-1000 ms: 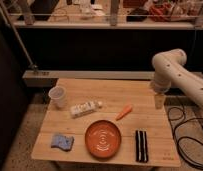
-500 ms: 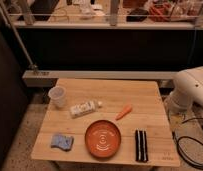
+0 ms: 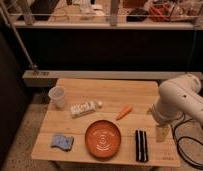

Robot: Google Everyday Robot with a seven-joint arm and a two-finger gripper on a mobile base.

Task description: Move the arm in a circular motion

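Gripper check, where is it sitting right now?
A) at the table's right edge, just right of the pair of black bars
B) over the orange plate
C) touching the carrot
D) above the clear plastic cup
A: the beige gripper hangs from the white arm at the right edge of the wooden table, just right of the pair of black bars.

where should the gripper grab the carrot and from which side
Take the carrot at its middle, from straight above, closing across its thin width: it lies flat and diagonal on the table, with bare wood either side. The gripper hangs at the table's right edge.
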